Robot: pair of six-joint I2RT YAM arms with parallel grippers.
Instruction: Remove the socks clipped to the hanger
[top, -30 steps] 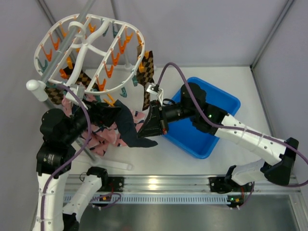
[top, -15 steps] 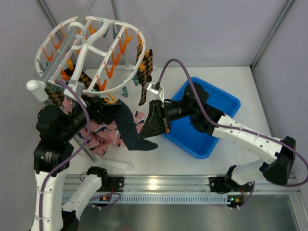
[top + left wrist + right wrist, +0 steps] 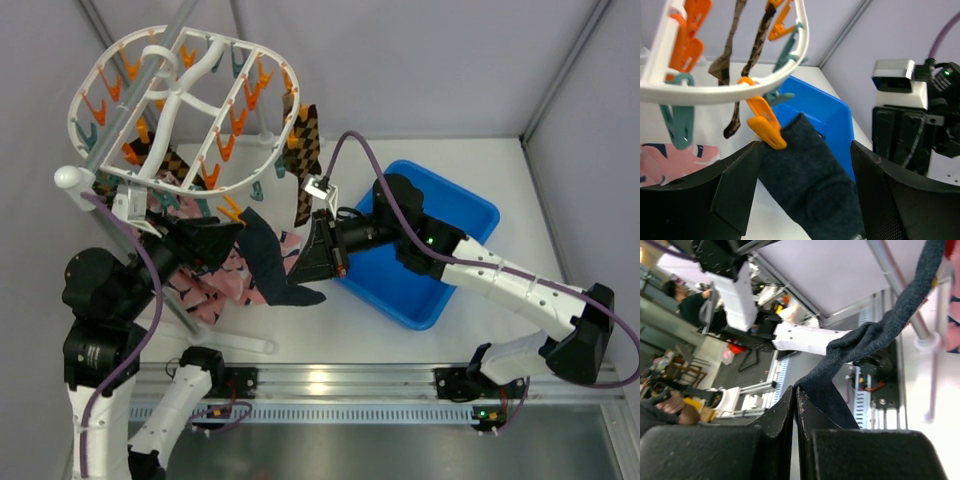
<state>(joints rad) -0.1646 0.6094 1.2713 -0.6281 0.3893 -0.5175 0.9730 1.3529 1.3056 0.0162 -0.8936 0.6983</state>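
Observation:
The white oval hanger [image 3: 84, 96] hangs at the back left, with orange and teal clips. A navy sock [image 3: 262, 255] hangs from an orange clip [image 3: 230, 209] on its near rim. My right gripper [image 3: 301, 273] is shut on the sock's lower end, pulling it taut; the right wrist view shows the sock [image 3: 867, 337] pinched at my closed tips [image 3: 796, 392]. My left gripper [image 3: 213, 240] is open, its fingertips just short of the sock's top [image 3: 810, 185] and the orange clip [image 3: 765, 128]. Checkered socks [image 3: 306, 160] hang at the hanger's right and left [image 3: 113, 196]. Pink socks [image 3: 215, 285] hang low underneath.
A blue bin [image 3: 455, 215] sits on the table to the right, under my right arm. A grey pole [image 3: 160, 60] with a white knob [image 3: 70, 178] carries the hanger. Frame posts and grey walls stand behind and on both sides.
My left gripper has barely moved and the hanger is in the same place. My right gripper stays shut on the navy sock, which is still clipped.

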